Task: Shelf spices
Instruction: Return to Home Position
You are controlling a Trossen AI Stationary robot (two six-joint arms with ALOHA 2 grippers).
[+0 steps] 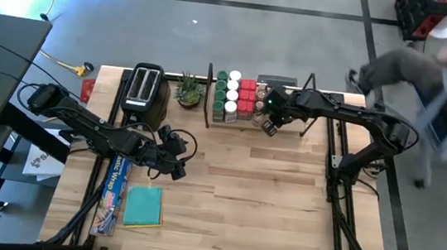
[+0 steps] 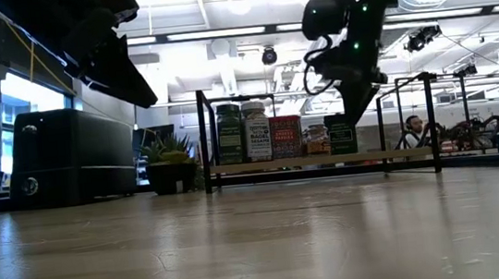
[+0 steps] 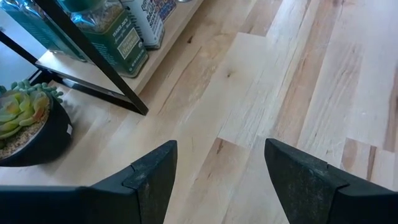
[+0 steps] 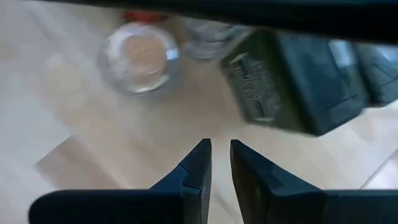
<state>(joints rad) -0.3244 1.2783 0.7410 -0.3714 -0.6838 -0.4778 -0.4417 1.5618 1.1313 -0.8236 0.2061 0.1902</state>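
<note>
The shelf stands at the table's far middle, a light-wood plank with black frame ends. On it stand the spices: green-lidded jars, white-lidded jars, red tins and dark tins. My right gripper hovers at the shelf's right part, above a clear jar and a dark tin. Its fingers are almost together, with nothing between them. My left gripper is open and empty over the table, left of centre. In its wrist view it faces the shelf's left frame leg.
A black toaster and a small potted plant stand left of the shelf. A flat teal pad and a plastic-wrap box lie at the near left. A person moves beyond the table's far right corner. Bare wood shows in the middle.
</note>
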